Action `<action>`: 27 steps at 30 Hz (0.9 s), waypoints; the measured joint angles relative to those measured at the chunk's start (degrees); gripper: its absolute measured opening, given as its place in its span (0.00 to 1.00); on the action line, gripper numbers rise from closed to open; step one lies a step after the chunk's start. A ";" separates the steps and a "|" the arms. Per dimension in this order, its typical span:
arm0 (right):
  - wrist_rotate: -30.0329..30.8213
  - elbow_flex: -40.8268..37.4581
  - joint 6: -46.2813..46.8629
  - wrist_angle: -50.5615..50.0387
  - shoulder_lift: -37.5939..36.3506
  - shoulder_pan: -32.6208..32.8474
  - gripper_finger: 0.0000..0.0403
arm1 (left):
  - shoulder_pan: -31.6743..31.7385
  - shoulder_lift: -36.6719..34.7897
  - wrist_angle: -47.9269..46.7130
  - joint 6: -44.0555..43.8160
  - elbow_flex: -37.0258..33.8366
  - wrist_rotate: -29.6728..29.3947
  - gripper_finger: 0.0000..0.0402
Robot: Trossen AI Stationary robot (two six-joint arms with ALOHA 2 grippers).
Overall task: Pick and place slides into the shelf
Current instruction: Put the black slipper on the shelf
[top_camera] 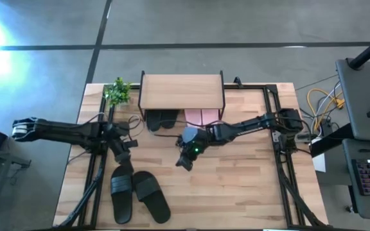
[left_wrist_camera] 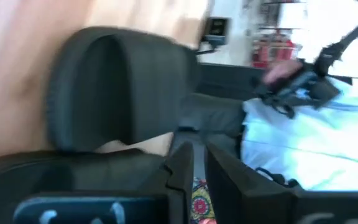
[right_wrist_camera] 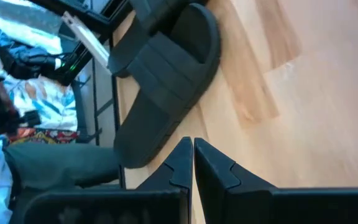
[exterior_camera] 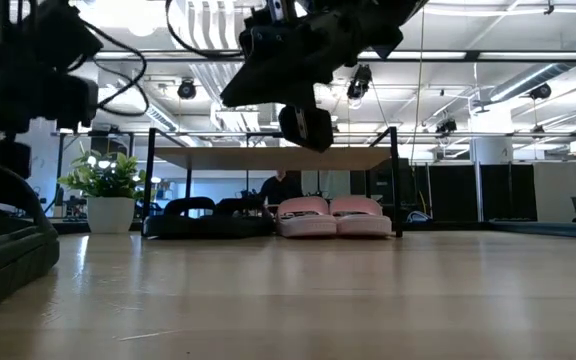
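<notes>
The shelf (top_camera: 182,90) stands at the table's far edge. Under it, a black pair of slides (exterior_camera: 208,215) and a light pink pair (exterior_camera: 333,218) rest sole-down on the table. Two more black slides (top_camera: 121,186) (top_camera: 151,196) lie flat near the table's near left. My left gripper (top_camera: 126,160) is shut and hangs just over the far end of the left one, with the right one's strap (left_wrist_camera: 117,87) in its wrist view. My right gripper (top_camera: 184,163) is shut in mid-air over the table's middle (exterior_camera: 305,128), slanting down toward a black slide (right_wrist_camera: 166,81).
A potted plant (top_camera: 117,92) stands left of the shelf. Black frame rails (top_camera: 281,160) run along the table's left and right sides, with cables by the left arm. Bare tabletop (top_camera: 236,192) lies at the near right.
</notes>
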 joint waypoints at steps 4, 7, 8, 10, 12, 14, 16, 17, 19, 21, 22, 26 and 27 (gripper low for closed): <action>-0.79 -0.02 -1.29 0.12 -0.18 0.44 0.02 | -0.16 3.00 -1.49 1.77 -0.16 -1.54 0.10; -0.75 -0.33 -2.01 0.17 -0.18 1.23 0.02 | -0.16 4.50 -1.50 1.80 0.05 -1.74 0.17; -0.78 -0.48 -2.21 0.19 -0.18 1.49 0.02 | -0.16 4.91 -1.55 1.80 0.24 -1.78 0.19; -0.84 -0.84 -2.49 0.19 -0.18 1.83 0.02 | -0.16 5.45 -1.52 1.80 1.03 -1.76 0.25; -0.85 -1.19 -2.71 0.15 -0.18 2.07 0.02 | -0.16 6.09 -1.45 1.85 1.97 -1.75 0.30; -0.80 -1.54 -2.89 0.17 -0.18 2.16 0.02 | -0.20 6.74 -1.57 1.86 3.22 -1.88 0.34; -0.77 -1.95 -2.92 0.17 -0.18 2.16 0.02 | -0.55 7.31 -1.54 1.97 5.36 -2.93 0.35; -0.77 -2.14 -2.92 0.13 -0.18 2.21 0.02 | -0.77 7.64 -1.48 2.47 6.60 -4.64 0.35; -0.79 -2.27 -3.45 0.06 -0.18 2.31 0.02 | -1.16 8.32 -1.63 2.93 9.03 -8.85 0.34; -0.81 -2.29 -4.20 0.09 -0.18 2.31 0.02 | -1.23 9.29 -2.15 3.51 11.72 -11.72 0.33; -0.79 -2.29 -4.50 0.10 -0.18 2.31 0.02 | -1.23 9.75 -3.24 4.47 12.93 -12.15 0.32; -0.77 -2.32 -4.70 -0.16 -0.18 2.27 0.02 | -1.21 11.82 -19.41 12.67 18.11 -12.32 0.32; -0.77 -2.33 -4.78 -0.16 -0.18 2.27 0.02 | -1.18 12.34 -25.42 15.68 19.44 -12.39 0.32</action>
